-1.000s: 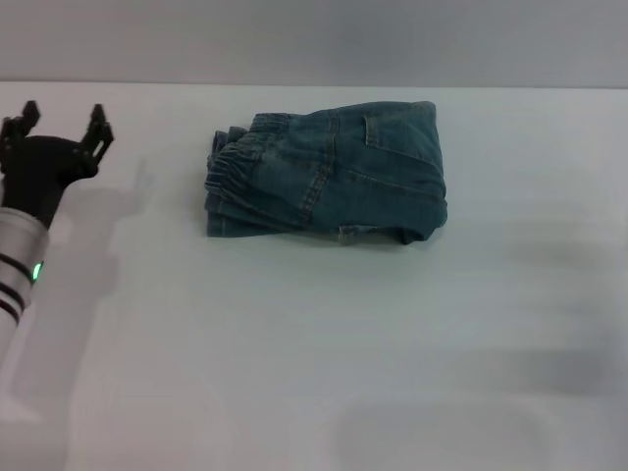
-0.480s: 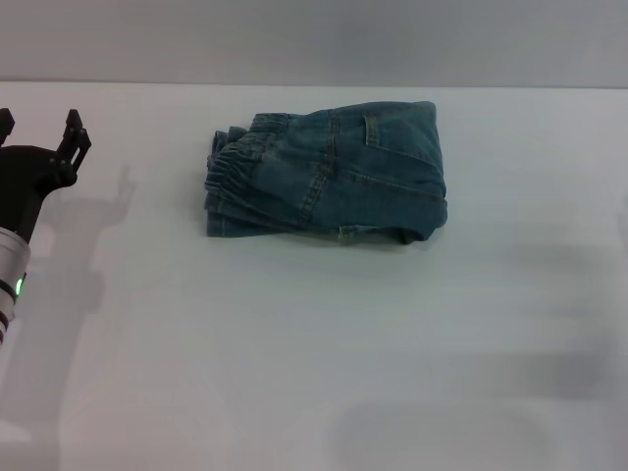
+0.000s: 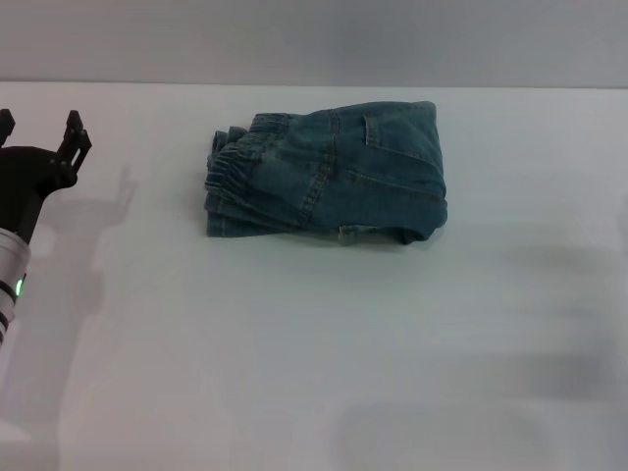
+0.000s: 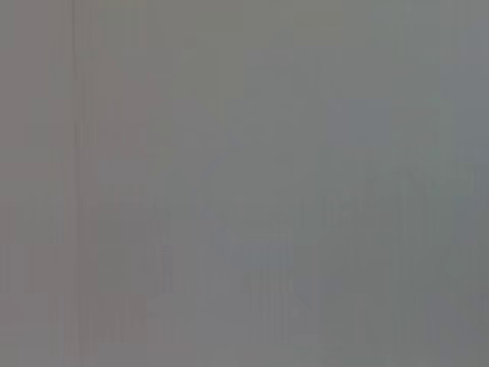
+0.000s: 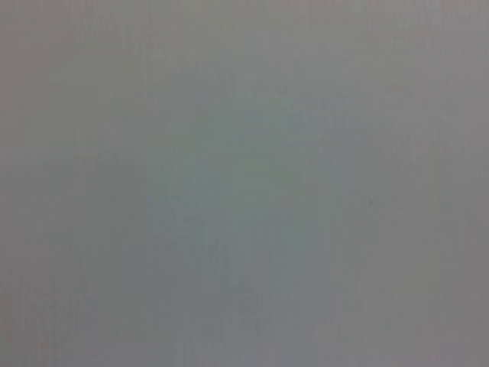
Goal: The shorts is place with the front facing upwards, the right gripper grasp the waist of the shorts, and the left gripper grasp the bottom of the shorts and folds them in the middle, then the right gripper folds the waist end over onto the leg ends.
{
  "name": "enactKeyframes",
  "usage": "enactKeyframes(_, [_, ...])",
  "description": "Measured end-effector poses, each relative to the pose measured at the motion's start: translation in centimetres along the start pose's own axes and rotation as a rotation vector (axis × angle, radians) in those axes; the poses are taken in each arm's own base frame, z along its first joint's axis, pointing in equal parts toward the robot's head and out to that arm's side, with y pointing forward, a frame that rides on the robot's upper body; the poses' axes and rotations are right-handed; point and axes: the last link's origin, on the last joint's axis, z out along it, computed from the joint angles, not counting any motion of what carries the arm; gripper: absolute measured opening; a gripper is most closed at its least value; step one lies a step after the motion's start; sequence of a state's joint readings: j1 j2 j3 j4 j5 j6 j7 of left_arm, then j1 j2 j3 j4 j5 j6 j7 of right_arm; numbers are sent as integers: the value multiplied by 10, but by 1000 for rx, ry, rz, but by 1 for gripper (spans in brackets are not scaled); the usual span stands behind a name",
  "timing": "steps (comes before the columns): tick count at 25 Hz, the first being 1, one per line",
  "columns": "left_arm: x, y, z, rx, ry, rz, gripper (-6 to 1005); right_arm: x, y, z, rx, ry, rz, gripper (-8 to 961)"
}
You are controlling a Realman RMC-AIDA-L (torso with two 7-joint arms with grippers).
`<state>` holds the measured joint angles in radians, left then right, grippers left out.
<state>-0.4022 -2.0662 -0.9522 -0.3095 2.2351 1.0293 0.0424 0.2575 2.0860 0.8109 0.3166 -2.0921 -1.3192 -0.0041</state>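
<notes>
The shorts (image 3: pixel 334 177) lie folded into a compact blue denim bundle on the white table (image 3: pixel 314 343), at the far middle. The gathered elastic waist (image 3: pixel 234 162) rests on top at the bundle's left end. Beneath it a flat stitched edge of the leg ends (image 3: pixel 228 226) peeks out. My left gripper (image 3: pixel 39 132) hovers at the far left edge of the head view, well apart from the shorts, open with nothing between its fingers. The right gripper is out of view. Both wrist views show only bare grey surface.
The grey back wall (image 3: pixel 314 39) meets the table just behind the shorts. My left arm's silver wrist with its green light (image 3: pixel 15 287) runs down the left edge.
My left gripper has drawn back to the left, away from the shorts, then stopped. The shorts have not moved.
</notes>
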Motion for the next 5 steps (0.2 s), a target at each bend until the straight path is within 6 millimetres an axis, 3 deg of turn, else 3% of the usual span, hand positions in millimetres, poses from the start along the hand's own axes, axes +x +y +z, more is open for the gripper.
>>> enactKeyframes(5, [1, 1, 1, -2, 5, -2, 815, 0, -1, -2, 6, -3, 4, 659])
